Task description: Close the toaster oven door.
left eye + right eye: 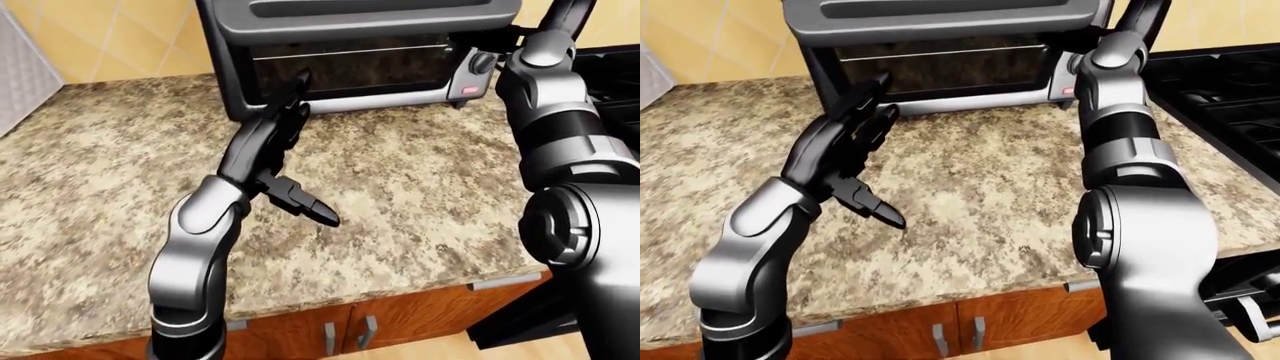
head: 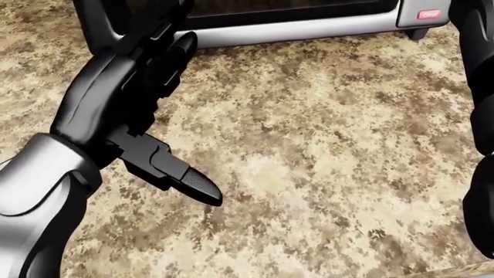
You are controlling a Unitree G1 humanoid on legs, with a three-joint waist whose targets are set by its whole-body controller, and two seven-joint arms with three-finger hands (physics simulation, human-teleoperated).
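The toaster oven [image 1: 350,67] stands at the top of the granite counter [image 1: 400,180], silver and black, with a knob [image 1: 483,62] and a red button [image 2: 428,14] on its right. Its glass door is open, sticking out over the front of the oven. My left hand [image 1: 290,124] is open, its fingers stretched toward the oven's lower left corner and its thumb [image 2: 197,188] sticking out over the counter. My right arm [image 1: 550,97] reaches up past the oven's right side. Its hand is partly in view at the top.
A black stove top [image 1: 1230,82] lies to the right of the counter. Wooden cabinet fronts with metal pulls [image 1: 340,334] run below the counter edge. A grey panel [image 1: 20,67] stands at the far left, before a yellow tiled wall [image 1: 130,37].
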